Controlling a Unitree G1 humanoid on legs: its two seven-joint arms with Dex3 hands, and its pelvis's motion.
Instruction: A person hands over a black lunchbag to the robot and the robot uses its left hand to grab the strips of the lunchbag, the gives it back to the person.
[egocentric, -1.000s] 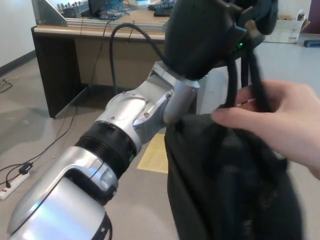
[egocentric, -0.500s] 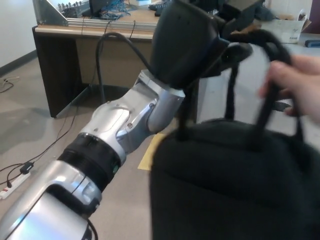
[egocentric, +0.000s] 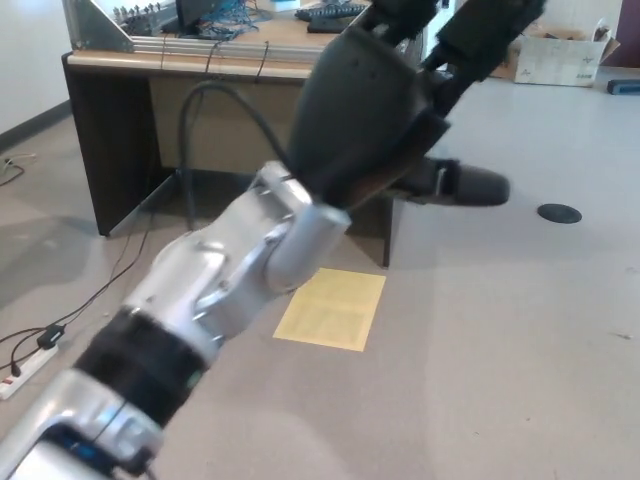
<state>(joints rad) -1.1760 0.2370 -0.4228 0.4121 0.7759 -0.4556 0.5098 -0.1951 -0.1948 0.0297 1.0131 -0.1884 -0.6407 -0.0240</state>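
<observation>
One hand showing, my left hand (egocentric: 385, 125), raised in front of the desk (egocentric: 170, 70), fingers spread apart and holding nothing; one finger (egocentric: 465, 185) sticks out to the right over the floor (egocentric: 500, 330). Lunchbag not in view anywhere, no straps, no person's hand either, so I judge the give-back is done or the bag is outside what I can see. Right hand not in view. Yellow paper (egocentric: 332, 310) lies on the floor below my forearm. Risk from here: arm is extended high and close to the desk edge and the black cable (egocentric: 215, 100) loops off my wrist, so a quick retract could snag the cable or clip the desk.
</observation>
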